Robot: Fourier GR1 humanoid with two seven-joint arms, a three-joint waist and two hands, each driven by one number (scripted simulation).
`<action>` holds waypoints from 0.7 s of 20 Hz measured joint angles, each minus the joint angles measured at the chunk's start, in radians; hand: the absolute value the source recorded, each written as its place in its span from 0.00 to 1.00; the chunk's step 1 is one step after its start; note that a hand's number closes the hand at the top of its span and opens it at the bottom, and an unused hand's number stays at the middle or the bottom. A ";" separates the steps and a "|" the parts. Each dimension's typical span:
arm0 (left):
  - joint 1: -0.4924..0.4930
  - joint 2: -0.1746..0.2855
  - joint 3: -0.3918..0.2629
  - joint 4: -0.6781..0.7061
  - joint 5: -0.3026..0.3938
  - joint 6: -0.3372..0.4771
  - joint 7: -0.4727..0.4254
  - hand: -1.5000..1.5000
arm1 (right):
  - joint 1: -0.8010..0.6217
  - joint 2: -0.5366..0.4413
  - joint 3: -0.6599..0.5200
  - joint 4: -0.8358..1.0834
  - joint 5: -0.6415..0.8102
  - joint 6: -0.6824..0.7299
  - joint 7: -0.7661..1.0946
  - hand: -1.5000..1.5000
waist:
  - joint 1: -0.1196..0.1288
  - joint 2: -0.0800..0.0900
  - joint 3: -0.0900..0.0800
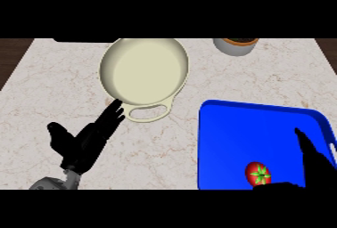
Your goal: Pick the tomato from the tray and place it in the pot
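Two hands, one tomato not yet lifted.

Down-left of the cream pot [145, 71] the left hand [82, 142] rests open on the surface [39, 89], its straight fingers near the pot's handle, probably parked clear of the drop. The pot sits mouth-up, ready to receive. Down-right of the pot lies the blue tray [250, 129], with the tomato [259, 173] in its near part, well apart from the pot. Farthest right of the pot, the right hand [313, 164] is spread beside the tomato, thumb toward it, seemingly set to close.
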 measured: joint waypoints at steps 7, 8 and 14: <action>0.009 0.004 0.022 -0.006 0.001 -0.018 0.000 0.50 | 0.010 0.080 -0.002 0.054 0.088 0.062 0.000 0.00 | -0.005 -0.002 0.001; 0.008 -0.001 0.021 -0.007 -0.003 -0.014 0.002 0.50 | 0.015 0.098 0.006 0.054 0.103 0.069 0.000 0.00 | -0.007 -0.002 0.001; 0.017 -0.008 0.022 -0.026 -0.018 -0.009 0.019 0.50 | 0.016 0.179 0.008 0.090 0.165 0.106 -0.005 0.00 | -0.008 -0.002 0.002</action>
